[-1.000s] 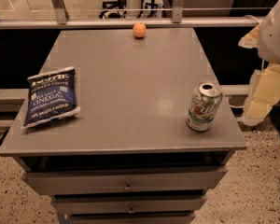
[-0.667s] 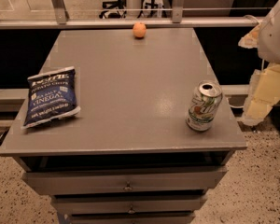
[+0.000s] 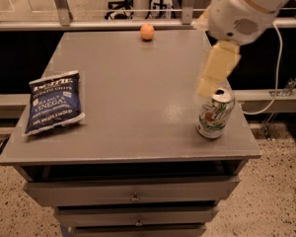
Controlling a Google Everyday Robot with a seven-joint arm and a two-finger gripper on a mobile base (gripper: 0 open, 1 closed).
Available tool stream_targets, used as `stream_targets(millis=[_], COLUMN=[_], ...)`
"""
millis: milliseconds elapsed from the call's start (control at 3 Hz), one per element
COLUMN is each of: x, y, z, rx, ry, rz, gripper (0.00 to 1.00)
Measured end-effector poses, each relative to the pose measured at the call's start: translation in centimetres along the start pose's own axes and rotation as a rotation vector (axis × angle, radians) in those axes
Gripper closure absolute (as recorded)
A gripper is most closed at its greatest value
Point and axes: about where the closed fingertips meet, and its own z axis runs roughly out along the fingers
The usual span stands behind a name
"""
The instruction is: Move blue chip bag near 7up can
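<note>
Camera view: a second ago the arm stood off the table's right edge, to the right of the 7up can (image 3: 215, 113). It has since swung in over the top, and the gripper (image 3: 213, 73) now hangs just above and slightly behind the can, blurred. It is fully open, and it holds nothing that shows. The can, the blue chip bag (image 3: 54, 102) and the small orange ball (image 3: 147, 31) lie where they did.

The bag lies flat far to the left of the can, near the left edge of the grey table (image 3: 138, 107). The ball sits well behind the can at the far edge. Nothing stands between bag and can. Drawers (image 3: 133, 191) run below the top.

The arm's white housing (image 3: 241, 9) reaches in from the upper right, above the can, and a white cable (image 3: 276, 68) trails down to the can's right.
</note>
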Motion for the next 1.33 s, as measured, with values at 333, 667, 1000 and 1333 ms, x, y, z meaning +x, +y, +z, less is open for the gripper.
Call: stream_targets(millis=[333,667,1000,1333], x=[-4.9,-6.5,-6.9,-10.6], y=[-0.1,-0.1,0.0,0.6], z=[1.2,1.5,1.7,4.6], rx=[-0.035,-0.047,-0.048,-0.076], ry=[-0.087,-0.116,-0.123,-0.192], rz=[-0.021,-0.029,-0.032,-0.038], gripper=[0.0,0.0,0.0,0.0])
